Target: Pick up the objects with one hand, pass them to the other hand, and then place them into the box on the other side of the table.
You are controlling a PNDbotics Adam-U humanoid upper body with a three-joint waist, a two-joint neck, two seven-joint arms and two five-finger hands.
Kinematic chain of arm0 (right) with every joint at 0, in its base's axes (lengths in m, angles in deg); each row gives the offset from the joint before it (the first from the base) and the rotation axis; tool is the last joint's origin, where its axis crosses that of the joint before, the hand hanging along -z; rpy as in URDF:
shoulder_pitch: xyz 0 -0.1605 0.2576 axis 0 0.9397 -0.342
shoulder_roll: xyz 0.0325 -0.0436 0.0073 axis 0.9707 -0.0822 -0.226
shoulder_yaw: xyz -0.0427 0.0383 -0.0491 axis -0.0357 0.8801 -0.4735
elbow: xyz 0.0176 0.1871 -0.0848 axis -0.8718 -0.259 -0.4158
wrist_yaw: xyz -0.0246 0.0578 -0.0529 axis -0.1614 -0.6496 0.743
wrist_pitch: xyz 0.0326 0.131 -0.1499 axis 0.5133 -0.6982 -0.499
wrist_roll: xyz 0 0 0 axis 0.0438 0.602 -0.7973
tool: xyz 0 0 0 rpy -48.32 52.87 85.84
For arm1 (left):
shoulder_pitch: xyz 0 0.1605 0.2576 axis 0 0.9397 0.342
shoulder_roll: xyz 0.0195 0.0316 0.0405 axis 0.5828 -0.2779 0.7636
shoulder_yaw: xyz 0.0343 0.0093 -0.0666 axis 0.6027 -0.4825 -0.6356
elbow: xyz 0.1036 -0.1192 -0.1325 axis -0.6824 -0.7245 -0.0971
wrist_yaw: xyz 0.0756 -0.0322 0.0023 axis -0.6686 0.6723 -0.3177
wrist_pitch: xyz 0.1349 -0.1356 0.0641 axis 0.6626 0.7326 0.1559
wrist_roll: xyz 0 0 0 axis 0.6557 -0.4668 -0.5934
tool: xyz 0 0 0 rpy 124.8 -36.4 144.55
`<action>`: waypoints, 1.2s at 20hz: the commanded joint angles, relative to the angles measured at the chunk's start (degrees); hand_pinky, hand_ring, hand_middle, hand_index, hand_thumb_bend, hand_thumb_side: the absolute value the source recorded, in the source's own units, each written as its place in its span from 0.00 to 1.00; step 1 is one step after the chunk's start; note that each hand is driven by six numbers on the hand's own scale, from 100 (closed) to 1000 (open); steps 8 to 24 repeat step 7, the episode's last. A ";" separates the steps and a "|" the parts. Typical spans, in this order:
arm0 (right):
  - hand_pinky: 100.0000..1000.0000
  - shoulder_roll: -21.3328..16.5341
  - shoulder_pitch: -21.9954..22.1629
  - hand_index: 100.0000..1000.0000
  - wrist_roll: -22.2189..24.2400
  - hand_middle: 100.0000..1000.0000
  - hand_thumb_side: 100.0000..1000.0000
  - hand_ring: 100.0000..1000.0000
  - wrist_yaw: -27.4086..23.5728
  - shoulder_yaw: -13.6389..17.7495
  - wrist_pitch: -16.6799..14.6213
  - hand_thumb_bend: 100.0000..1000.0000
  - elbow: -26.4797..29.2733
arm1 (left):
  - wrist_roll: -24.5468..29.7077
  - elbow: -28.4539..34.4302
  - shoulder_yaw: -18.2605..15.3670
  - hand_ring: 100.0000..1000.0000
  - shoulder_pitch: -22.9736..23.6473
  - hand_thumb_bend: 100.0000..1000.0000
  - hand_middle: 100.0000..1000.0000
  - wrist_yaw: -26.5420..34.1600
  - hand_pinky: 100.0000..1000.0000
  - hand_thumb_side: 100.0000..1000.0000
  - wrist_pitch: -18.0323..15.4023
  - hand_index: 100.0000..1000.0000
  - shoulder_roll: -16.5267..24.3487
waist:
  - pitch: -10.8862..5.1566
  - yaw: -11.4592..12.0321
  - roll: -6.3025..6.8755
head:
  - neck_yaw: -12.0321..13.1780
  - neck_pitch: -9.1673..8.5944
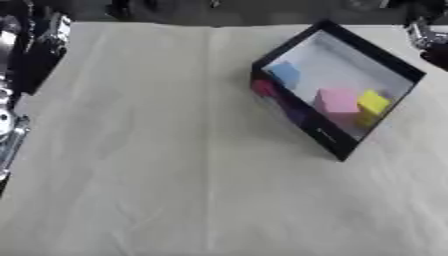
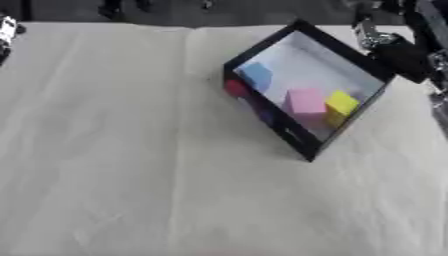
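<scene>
A black box (image 1: 325, 134) with a pale floor sits askew on the right half of the table. Inside it lie a blue block (image 1: 285, 73), a pink block (image 1: 337, 100) and a yellow block (image 1: 373, 103). A red patch (image 1: 262, 88) shows on the box's outer wall near its left corner. My left hand (image 1: 48, 31) hangs at the far left edge, well away from the box. My right hand (image 2: 382, 40) hovers just beyond the box's far right wall. Both hands appear only as black and silver shapes.
A cream cloth (image 1: 157, 165) covers the table, with a fold line running front to back. My left arm (image 1: 10, 127) lies along the left edge. Dark floor lies beyond the far table edge.
</scene>
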 commanded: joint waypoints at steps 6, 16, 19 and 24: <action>0.93 -0.34 4.41 1.00 -2.74 1.00 0.49 0.93 -8.22 3.47 -3.32 0.00 2.19 | -4.62 0.65 -4.58 0.63 1.10 0.22 0.79 7.99 0.73 0.80 -0.73 0.83 -0.24 | -0.48 0.04 0.58 | 2.72 -1.07; 0.93 0.21 4.83 1.00 -2.97 1.00 0.49 0.93 -9.16 3.85 -3.79 0.00 2.04 | -4.96 0.49 -4.98 0.64 1.30 0.22 0.80 8.94 0.73 0.80 -1.26 0.83 -0.62 | -0.45 0.05 0.64 | 3.28 -1.09; 0.93 0.21 4.83 1.00 -2.97 1.00 0.49 0.93 -9.16 3.85 -3.79 0.00 2.04 | -4.96 0.49 -4.98 0.64 1.30 0.22 0.80 8.94 0.73 0.80 -1.26 0.83 -0.62 | -0.45 0.05 0.64 | 3.28 -1.09; 0.93 0.21 4.83 1.00 -2.97 1.00 0.49 0.93 -9.16 3.85 -3.79 0.00 2.04 | -4.96 0.49 -4.98 0.64 1.30 0.22 0.80 8.94 0.73 0.80 -1.26 0.83 -0.62 | -0.45 0.05 0.64 | 3.28 -1.09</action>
